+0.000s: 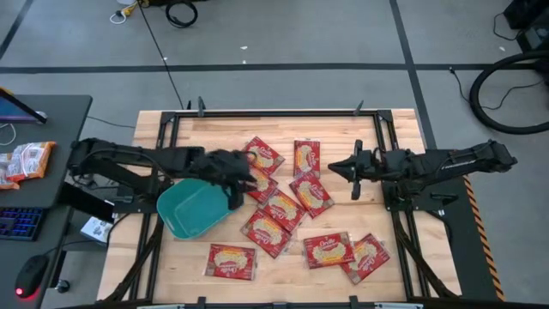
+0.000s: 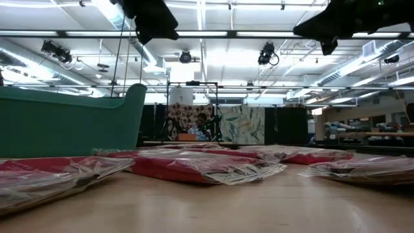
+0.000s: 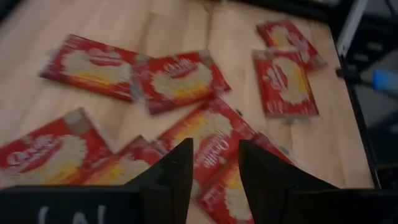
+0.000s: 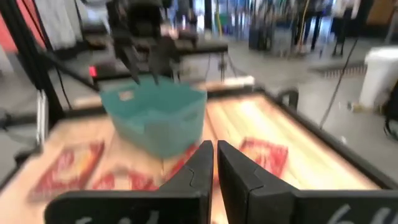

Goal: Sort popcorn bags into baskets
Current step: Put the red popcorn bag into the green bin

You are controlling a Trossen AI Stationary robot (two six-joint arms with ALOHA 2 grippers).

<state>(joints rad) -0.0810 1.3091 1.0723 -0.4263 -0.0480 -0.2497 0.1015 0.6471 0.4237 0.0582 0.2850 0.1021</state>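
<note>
I am the left arm, reaching in from the left side of the wooden table (image 1: 390,129). My claw (image 1: 238,182) hangs over the right edge of the teal basket (image 1: 190,209), at the seam where it meets the cluster of red popcorn bags (image 1: 283,209). From my wrist, my two dark fingers (image 3: 177,171) stand parted with a clear gap between them, and nothing is caught there — I hold and touch no bag.

The nearest packets lie just to my right and a little below me, overlapping one another in a loose diagonal run toward the near side of the table. The one straight under my fingers (image 3: 214,146) has its long axis slanted across my gap rather than in line with it, so I judge I would need to drop straight down and perhaps turn the wrist to pinch it by an edge. The basket sits immediately to my left — a short carry.

My partner, the right claw (image 1: 355,169), waits above the table's right half, fingers almost pressed together and holding nothing. I am the nearer arm to both the pile's left bags and the basket.
</note>
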